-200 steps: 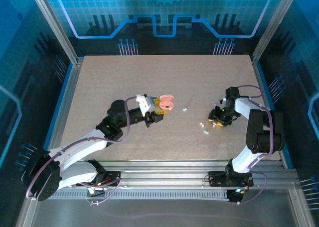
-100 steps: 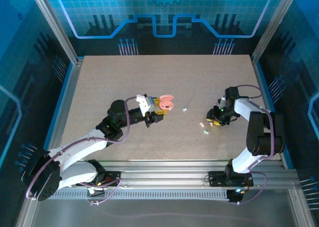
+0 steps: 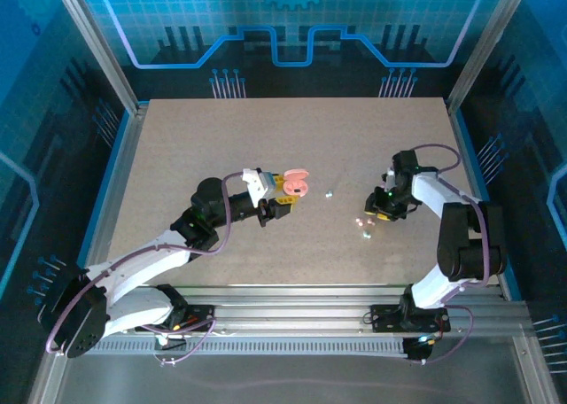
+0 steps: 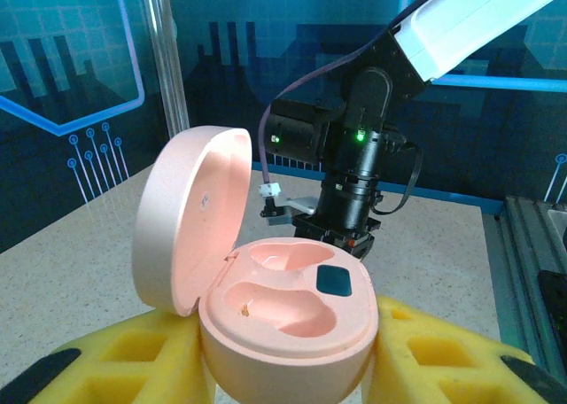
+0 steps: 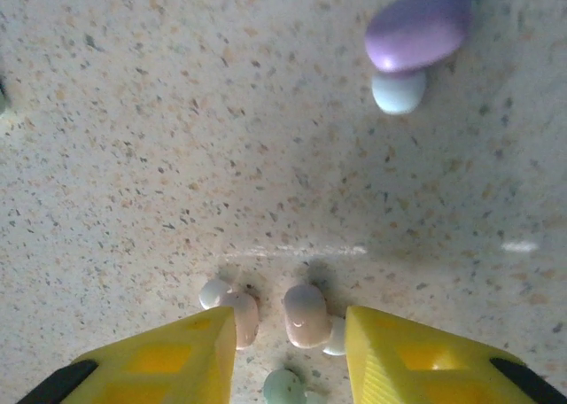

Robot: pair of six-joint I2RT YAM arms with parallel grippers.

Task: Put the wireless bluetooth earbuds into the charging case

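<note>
My left gripper point(image 3: 285, 190) is shut on the pink charging case point(image 4: 292, 306), gripped by its base between the yellow fingers point(image 4: 115, 360). The case's lid point(image 4: 190, 213) stands open and both wells are empty. Held above the table, the case point(image 3: 296, 184) sits near the centre. My right gripper point(image 5: 288, 355) is open and low over the table. Two pinkish earbuds point(image 5: 306, 315) lie side by side between its fingertips point(image 5: 403, 351), one against the left finger. A greenish earbud point(image 5: 283, 388) lies just nearer. These earbuds point(image 3: 363, 221) lie beneath the right gripper point(image 3: 379, 211).
A purple earbud point(image 5: 416, 27) with a pale blue tip lies further off on the speckled table point(image 5: 177, 112). One more small pale earbud point(image 3: 329, 192) lies alone between the two arms. The right arm point(image 4: 354, 156) stands beyond the case in the left wrist view.
My right gripper has shifted left and a little away, over the cluster of earbuds, and its jaws have narrowed. The left arm and the case have stayed still.
</note>
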